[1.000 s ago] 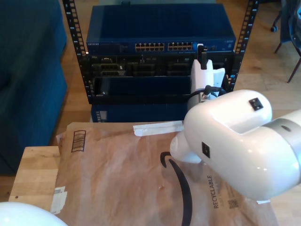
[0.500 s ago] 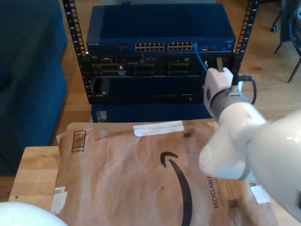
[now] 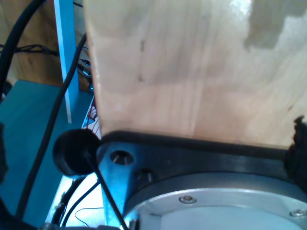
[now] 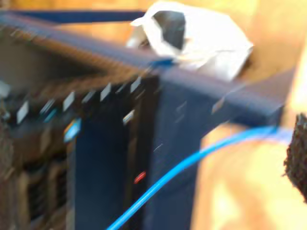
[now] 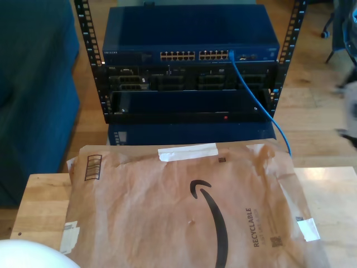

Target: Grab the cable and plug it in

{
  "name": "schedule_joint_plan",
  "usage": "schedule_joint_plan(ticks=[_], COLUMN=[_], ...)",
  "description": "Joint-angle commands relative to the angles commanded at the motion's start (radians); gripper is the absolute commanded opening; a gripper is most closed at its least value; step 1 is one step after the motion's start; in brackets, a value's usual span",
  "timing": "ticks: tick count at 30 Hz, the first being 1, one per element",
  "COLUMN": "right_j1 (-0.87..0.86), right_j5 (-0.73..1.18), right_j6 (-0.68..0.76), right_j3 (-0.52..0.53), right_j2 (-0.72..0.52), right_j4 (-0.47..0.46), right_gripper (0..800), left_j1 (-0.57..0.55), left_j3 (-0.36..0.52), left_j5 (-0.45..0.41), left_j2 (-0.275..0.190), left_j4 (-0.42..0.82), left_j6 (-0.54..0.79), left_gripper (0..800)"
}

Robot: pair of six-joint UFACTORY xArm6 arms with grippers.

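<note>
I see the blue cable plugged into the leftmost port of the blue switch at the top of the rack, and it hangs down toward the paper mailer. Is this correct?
Not quite. In the exterior view the cable enters the rightmost port of the row on the switch, toward that view's right, not the leftmost. The rest holds: it hangs down across the rack toward the paper mailer.

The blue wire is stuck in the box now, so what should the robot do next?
Probably nothing more than backing my arms away and stopping. The blue cable already sits in the rightmost port of the switch in the exterior view and hangs down behind the paper mailer. No gripper is at the port, so pulling back further looks safest for the plug.
</note>
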Motion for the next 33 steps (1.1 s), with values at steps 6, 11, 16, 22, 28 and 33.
schedule_joint_plan(ticks=[6, 11, 16, 22, 28, 33], right_j1=[-0.362, -0.608, -0.778, -0.99, -1.023, -1.068], right_j5=[0.315, 0.543, 0.694, 0.741, 0.732, 0.64], right_j6=[-0.235, -0.315, -0.474, -0.721, -0.744, -0.767], right_j3=[0.028, 0.106, 0.169, 0.269, 0.324, 0.419], right_j2=[-0.087, -0.192, -0.293, -0.328, -0.327, -0.339], right_j4=[-0.026, -0.198, -0.345, -0.358, -0.433, -0.45], right_gripper=[796, 796, 796, 796, 796, 796], left_j1=[0.0, 0.0, 0.0, 0.0, 0.0, 0.0], left_j3=[0.0, 0.0, 0.0, 0.0, 0.0, 0.0], left_j5=[0.0, 0.0, 0.0, 0.0, 0.0, 0.0], left_j2=[0.0, 0.0, 0.0, 0.0, 0.0, 0.0], left_j4=[0.0, 0.0, 0.0, 0.0, 0.0, 0.0], left_j6=[0.0, 0.0, 0.0, 0.0, 0.0, 0.0], left_gripper=[799, 799, 799, 799, 799, 799])
